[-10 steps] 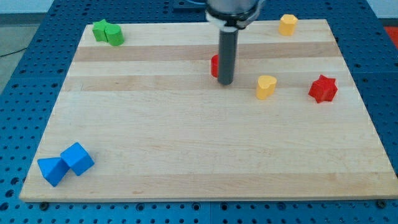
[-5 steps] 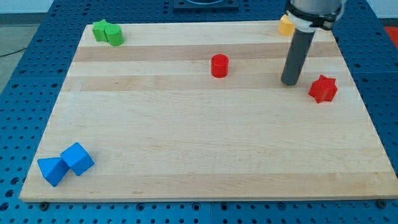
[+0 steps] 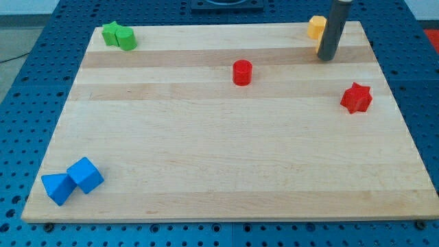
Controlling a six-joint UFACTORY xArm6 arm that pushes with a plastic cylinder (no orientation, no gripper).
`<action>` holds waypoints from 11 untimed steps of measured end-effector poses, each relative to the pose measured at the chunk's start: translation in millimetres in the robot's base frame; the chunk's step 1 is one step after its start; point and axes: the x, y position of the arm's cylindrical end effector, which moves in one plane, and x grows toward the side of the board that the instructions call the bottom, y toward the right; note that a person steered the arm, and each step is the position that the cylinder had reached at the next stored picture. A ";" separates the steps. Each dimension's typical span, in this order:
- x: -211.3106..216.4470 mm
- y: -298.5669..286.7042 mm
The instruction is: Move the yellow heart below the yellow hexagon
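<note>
The yellow hexagon (image 3: 315, 26) sits at the board's top right corner, its right side hidden by my rod. My tip (image 3: 326, 58) rests on the board just below and right of the hexagon. Of the yellow heart only a thin yellow sliver (image 3: 318, 49) shows at the rod's left edge, right below the hexagon; the rest is hidden behind the rod. I cannot tell whether the heart touches the hexagon.
A red cylinder (image 3: 241, 72) stands at the top centre. A red star (image 3: 356, 97) lies at the right. Two green blocks (image 3: 119, 35) sit together at the top left. Two blue blocks (image 3: 72, 180) sit together at the bottom left.
My tip moved from beside the red cylinder to the right and then up toward the top right corner. The yellow heart went with it, from mid-right to just below the hexagon.
</note>
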 end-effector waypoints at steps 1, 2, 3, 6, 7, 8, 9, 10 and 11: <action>0.0 0.7; 0.0 1.3; -2.2 28.1; -14.3 37.8; -6.2 34.7; -6.2 28.5; -6.2 25.5; -6.4 21.1; -11.5 9.8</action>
